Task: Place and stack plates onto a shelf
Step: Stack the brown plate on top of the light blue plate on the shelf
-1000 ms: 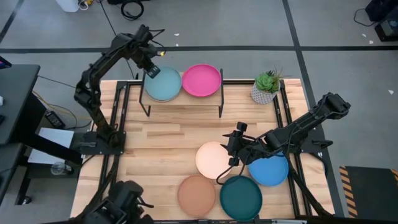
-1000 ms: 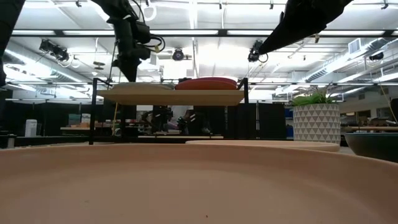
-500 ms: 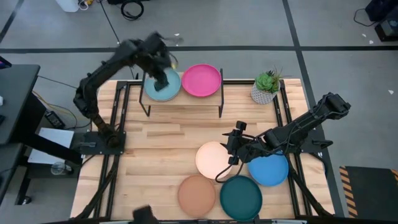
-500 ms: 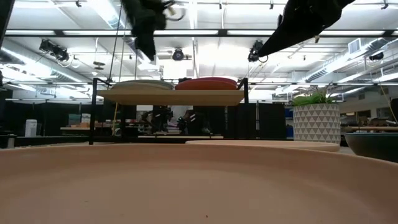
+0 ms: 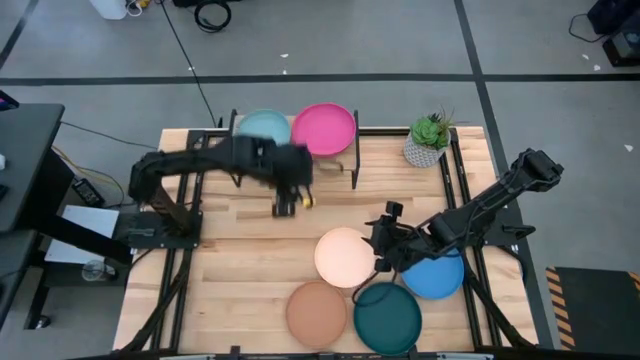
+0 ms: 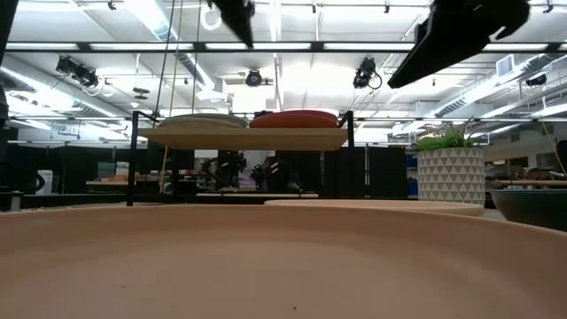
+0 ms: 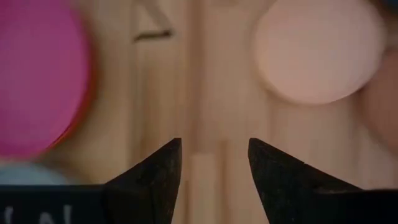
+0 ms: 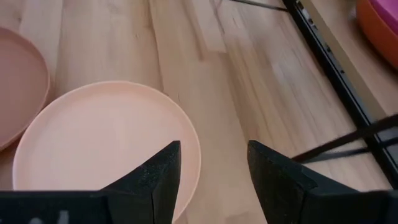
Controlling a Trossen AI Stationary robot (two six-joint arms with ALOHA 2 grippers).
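The shelf (image 5: 292, 165) stands at the table's far edge. On it lie a light blue plate (image 5: 262, 127) and, to its right, a magenta plate (image 5: 323, 128) on top of an orange one (image 8: 373, 28). My left gripper (image 5: 288, 205) hangs open over bare wood just in front of the shelf (image 7: 149, 34). A cream plate (image 5: 344, 257), a blue plate (image 5: 435, 275), a dark teal plate (image 5: 387, 317) and a peach plate (image 5: 316, 313) lie flat on the tabletop. My right gripper (image 8: 212, 168) hovers open over the right rim of the cream plate (image 8: 106, 143).
A potted plant (image 5: 428, 140) in a white pot stands at the far right, beside the shelf. Black frame rails (image 5: 462, 190) run along the table's left and right sides. Bare wood lies between the shelf and the loose plates.
My left gripper has left the light blue plate's far rim on the shelf, risen, and swung toward the near edge and the right, coming down in front of the shelf. The light blue plate stays lying on the shelf.
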